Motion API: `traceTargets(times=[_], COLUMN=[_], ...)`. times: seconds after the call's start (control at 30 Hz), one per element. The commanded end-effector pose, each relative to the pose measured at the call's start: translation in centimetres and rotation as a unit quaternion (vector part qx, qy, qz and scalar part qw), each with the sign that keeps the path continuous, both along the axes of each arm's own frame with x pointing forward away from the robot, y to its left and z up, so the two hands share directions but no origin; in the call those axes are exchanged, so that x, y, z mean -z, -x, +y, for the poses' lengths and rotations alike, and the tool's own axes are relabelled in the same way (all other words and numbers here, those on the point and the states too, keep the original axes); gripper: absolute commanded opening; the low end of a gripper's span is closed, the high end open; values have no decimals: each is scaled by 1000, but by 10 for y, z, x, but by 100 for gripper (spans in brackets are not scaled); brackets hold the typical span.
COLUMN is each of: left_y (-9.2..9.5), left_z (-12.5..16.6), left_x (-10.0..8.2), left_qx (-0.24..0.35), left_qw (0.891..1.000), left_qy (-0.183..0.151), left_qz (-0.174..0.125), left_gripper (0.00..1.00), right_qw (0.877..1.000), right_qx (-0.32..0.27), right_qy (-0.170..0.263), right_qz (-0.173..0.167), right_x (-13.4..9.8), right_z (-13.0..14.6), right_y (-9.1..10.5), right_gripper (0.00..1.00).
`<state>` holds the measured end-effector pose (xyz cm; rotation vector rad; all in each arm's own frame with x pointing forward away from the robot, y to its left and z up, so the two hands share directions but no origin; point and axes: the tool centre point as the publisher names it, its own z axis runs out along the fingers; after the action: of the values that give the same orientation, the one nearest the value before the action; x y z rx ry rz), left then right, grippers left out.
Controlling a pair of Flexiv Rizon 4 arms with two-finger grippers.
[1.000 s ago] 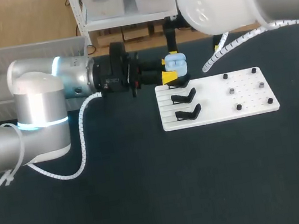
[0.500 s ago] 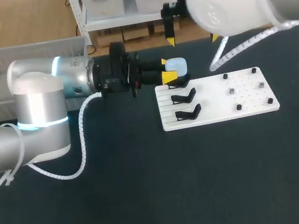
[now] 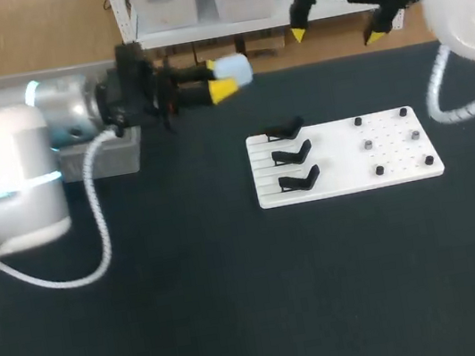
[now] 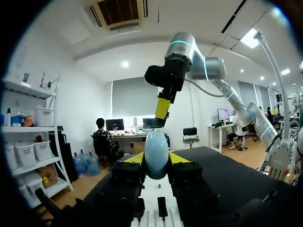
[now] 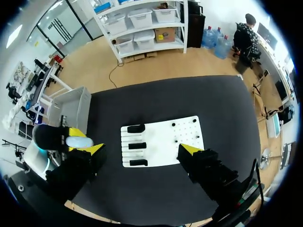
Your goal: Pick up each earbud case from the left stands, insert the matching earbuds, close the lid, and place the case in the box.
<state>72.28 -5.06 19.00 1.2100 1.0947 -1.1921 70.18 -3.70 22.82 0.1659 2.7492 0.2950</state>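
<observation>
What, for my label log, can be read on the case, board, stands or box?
No text reads anywhere: the earbud case, the white board, the black stands and the grey box show no legible words, numbers or signs in any view.

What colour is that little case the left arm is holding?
The earbud case is pale blue, shown best in the left wrist view.
</observation>
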Motion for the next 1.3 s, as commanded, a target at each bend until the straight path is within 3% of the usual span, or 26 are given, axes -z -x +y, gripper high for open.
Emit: traceTargets(times=[0.03, 0.17, 0.27, 0.43, 0.5, 0.53, 0.63, 0.87, 1.17, 1.2, 1.23, 1.27, 1.3], left_y=[7, -19, -38, -72, -83, -88, -103, -136, -166, -168, -170, -171, -173], left_z=[43, 93, 128, 185, 208, 217, 241, 277, 296, 297, 297, 297, 297], left_x=[-36, -44, -43, -24, -14, -9, 7, 46, 67, 68, 67, 67, 66], left_qx=[-71, -125, -173, -252, -281, -287, -312, -327, -326, -325, -323, -322, -323], left_qw=[996, 988, 979, 952, 943, 937, 925, 915, 909, 909, 908, 907, 906], left_qy=[-49, -92, -102, -161, -156, -177, -185, -185, -214, -218, -224, -228, -231], left_qz=[-10, 2, 22, 59, 83, 88, 111, 144, 149, 147, 147, 147, 146], left_gripper=[0, 0, 0, 0, 0, 0, 0, 0, 2, 9, 31, 88, 100], right_qw=[996, 996, 996, 996, 996, 996, 996, 996, 996, 996, 996, 996, 996], right_qx=[15, 15, 15, 15, 15, 15, 15, 15, 15, 15, 15, 15, 15], right_qy=[-6, -6, -6, -6, -6, -6, -6, -6, -6, -6, -6, -6, -6], right_qz=[-82, -82, -82, -82, -82, -82, -82, -82, -82, -82, -82, -82, -82], right_x=[3, 3, 3, 3, 3, 3, 3, 3, 3, 3, 3, 3, 3], right_z=[-5, -5, -5, -5, -5, -5, -5, -5, -5, -5, -5, -5, -5], right_y=[8, 8, 8, 8, 8, 8, 8, 8, 8, 8, 8, 8, 8], right_gripper=[100, 100, 100, 100, 100, 100, 100, 100, 100, 100, 100, 100, 100])
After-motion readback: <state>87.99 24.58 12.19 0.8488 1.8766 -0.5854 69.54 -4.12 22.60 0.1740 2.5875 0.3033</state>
